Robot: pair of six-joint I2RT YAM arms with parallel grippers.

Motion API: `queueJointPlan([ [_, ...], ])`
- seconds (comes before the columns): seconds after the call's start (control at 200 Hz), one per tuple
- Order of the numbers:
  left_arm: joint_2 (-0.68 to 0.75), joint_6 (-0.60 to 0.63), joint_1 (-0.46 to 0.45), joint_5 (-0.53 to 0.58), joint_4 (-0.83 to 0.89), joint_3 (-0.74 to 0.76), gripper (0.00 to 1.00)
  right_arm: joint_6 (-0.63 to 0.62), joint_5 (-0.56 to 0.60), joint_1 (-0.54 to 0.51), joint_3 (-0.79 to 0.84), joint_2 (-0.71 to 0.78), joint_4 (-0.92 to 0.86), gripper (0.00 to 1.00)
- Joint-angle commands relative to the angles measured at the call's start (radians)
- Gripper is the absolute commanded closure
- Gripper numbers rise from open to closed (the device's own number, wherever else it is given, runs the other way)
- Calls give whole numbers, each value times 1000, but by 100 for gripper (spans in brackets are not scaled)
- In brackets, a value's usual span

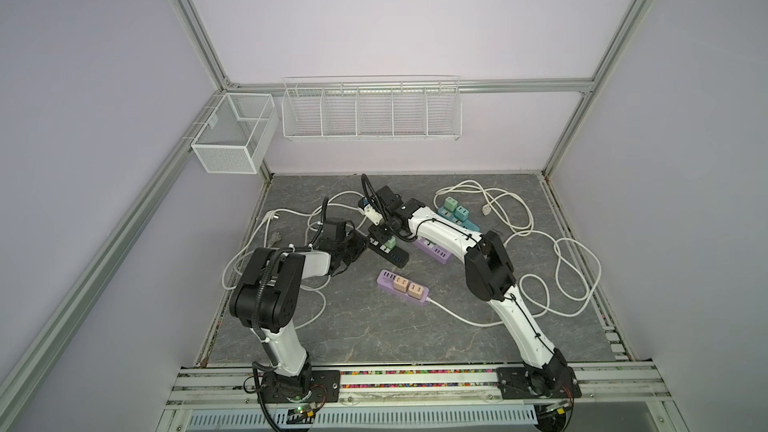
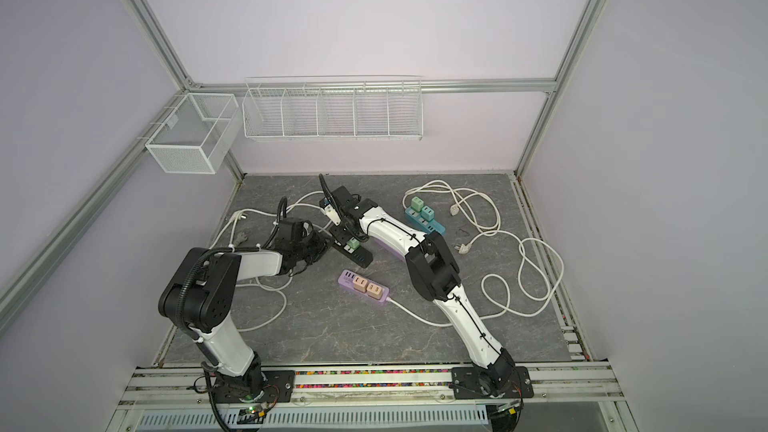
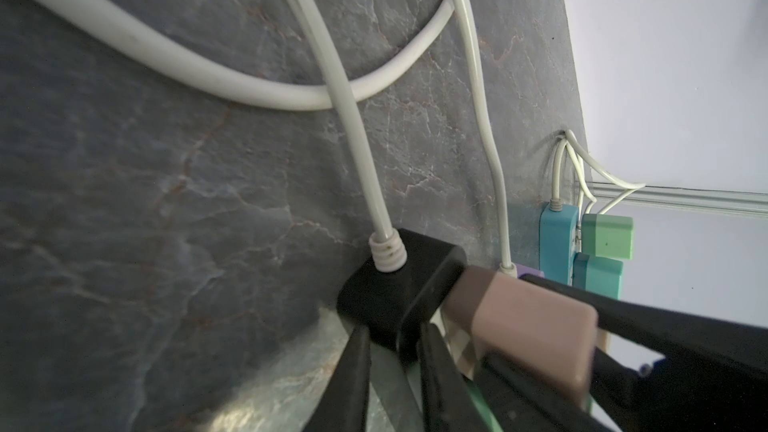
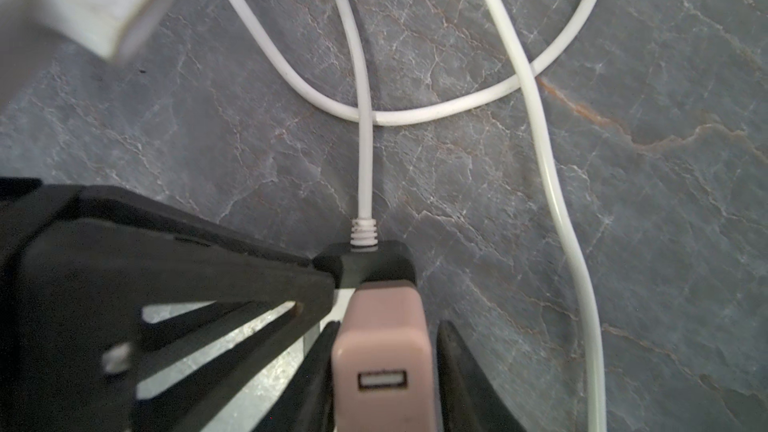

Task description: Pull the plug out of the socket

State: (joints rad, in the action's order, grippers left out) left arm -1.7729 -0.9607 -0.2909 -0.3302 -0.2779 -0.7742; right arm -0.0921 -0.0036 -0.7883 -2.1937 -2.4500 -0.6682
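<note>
Plug [image 4: 382, 367] between my right gripper's [image 4: 388, 326] jaws, grip unclear, may slip free or drag the black strip [image 4: 370, 261] from my left gripper's [image 3: 392, 338] clamp.

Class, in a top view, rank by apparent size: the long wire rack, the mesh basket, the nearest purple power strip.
1. long wire rack
2. mesh basket
3. purple power strip, clearly smallest.

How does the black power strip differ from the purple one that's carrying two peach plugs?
Black power strip holds a green plug and a pink plug; purple strip holds two peach plugs. Black power strip sits where left arm and right arm meet; purple strip lies alone nearer the front. Both lie flat, white-corded.
</note>
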Motion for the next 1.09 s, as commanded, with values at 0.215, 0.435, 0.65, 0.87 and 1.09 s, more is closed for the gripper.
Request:
queueJointPlan([
  [0.215,-17,5,-4,41,71,42,79,-56,2,-5,-39,-32,-28,52],
  [0.435,-17,0,-4,36,68,42,80,-67,9,-5,-44,-52,-25,54],
  [0.65,-11,-3,-8,40,71,44,81,-72,11,-5,-49,-68,-22,57],
  [0.87,-18,-6,-16,46,72,42,82,-74,7,-5,-51,-61,-20,63],
  [1.09,-30,-15,-15,64,84,50,82,-93,9,-5,-58,-51,-24,68],
])
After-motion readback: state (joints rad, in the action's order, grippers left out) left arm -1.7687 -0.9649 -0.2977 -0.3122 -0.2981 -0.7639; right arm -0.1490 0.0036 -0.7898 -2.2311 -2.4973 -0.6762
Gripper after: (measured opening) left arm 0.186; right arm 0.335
